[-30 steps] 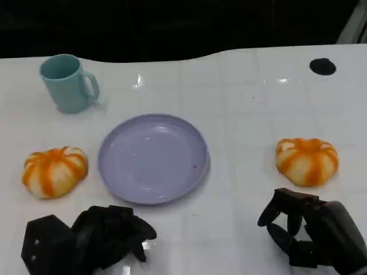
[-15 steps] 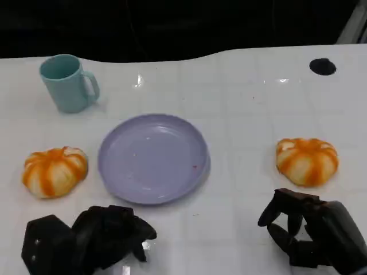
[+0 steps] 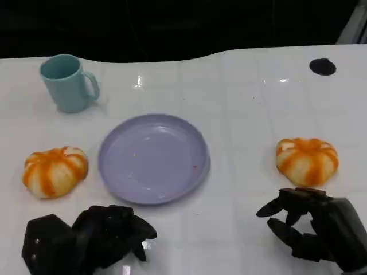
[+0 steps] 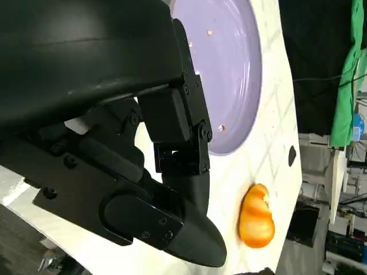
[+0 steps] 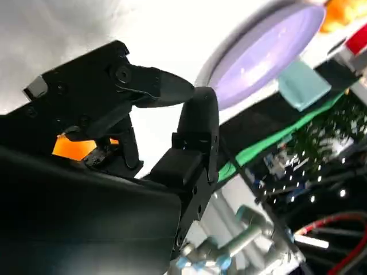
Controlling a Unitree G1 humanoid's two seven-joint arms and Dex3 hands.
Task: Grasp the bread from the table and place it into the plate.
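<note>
Bread [image 3: 307, 161] on counter [image 3: 246, 97], right of plate [image 3: 153, 158], just beyond right robot hand [image 3: 312, 229], fingers spread, empty. Second bread [image 3: 54, 171] left of plate, beyond left robot hand [image 3: 86, 238], curled, empty. Right robot hand looks nearer its bun.
</note>
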